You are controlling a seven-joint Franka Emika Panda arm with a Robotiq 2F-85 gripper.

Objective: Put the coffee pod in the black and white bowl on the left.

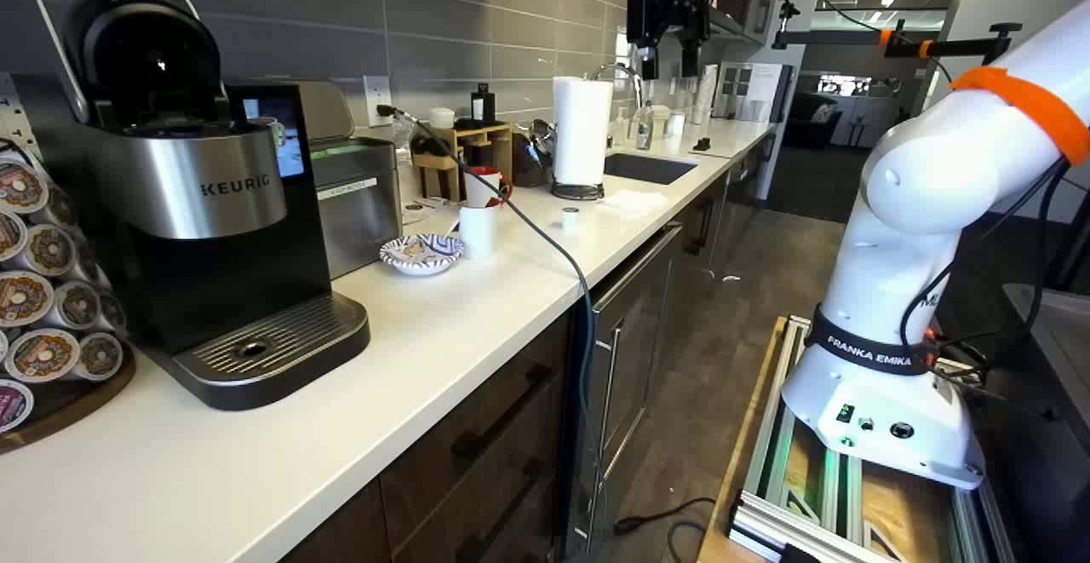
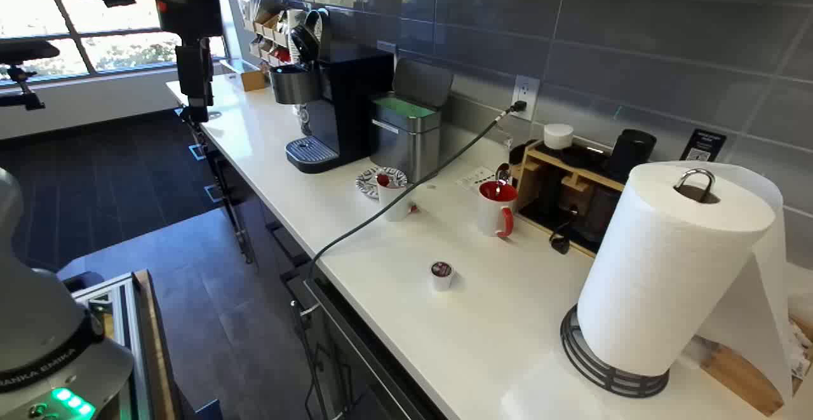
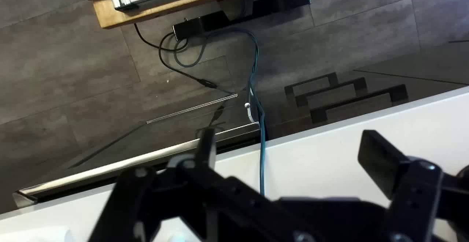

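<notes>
The coffee pod, a small white cup with a dark purple lid, stands on the white counter in both exterior views [image 1: 570,217] [image 2: 441,275]. The black and white bowl, shallow with a dark pattern, sits beside the coffee machine in both exterior views [image 1: 421,255] [image 2: 367,183]. A white mug partly hides it. My gripper is high above the counter in both exterior views [image 1: 670,62] [image 2: 199,112], apart from pod and bowl. In the wrist view the gripper [image 3: 287,150] has its fingers wide apart with nothing between them. I cannot make out pod or bowl there.
A white mug [image 2: 395,199] stands by the bowl; a red-lined mug [image 2: 496,209] is nearby. A dark cable [image 1: 545,235] crosses the counter and hangs over its edge. A Keurig machine [image 1: 213,188], a steel bin [image 1: 362,197] and a paper-towel roll [image 2: 673,267] stand around.
</notes>
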